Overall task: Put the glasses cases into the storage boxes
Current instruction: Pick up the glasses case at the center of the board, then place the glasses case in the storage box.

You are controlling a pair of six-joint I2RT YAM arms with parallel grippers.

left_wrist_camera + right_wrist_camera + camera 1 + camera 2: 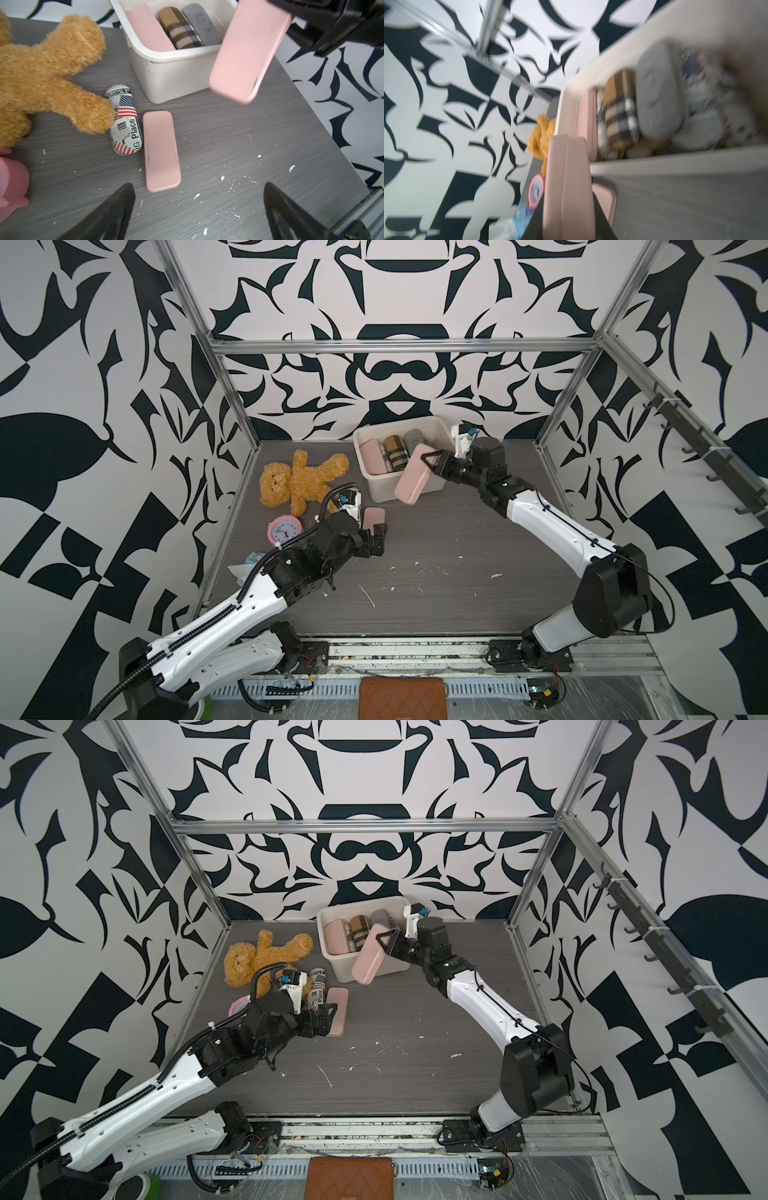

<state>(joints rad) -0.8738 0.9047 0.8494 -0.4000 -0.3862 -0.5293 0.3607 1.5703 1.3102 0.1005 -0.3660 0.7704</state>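
Newspaper-print case [124,120] beside teddy [52,72] clear in left wrist view, hidden by left arm [332,533] in a top view, right hand [429,459] clamping smooth pink case [409,483] tilted over tub [380,489] near corner, left hand [198,186] wide above desk [228,135].

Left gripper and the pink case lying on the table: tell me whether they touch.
Apart. The left wrist view shows bare table between the flat-lying pink glasses case and the open left gripper.

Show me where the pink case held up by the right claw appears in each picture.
Both top views: the held pink case sits mid-picture, across the cream tub's near corner.
Left wrist: held pink case upper right, tilted.
Right wrist: held pink case bottom centre, edge-on.
Shared landmark: the cream tub, in every view.
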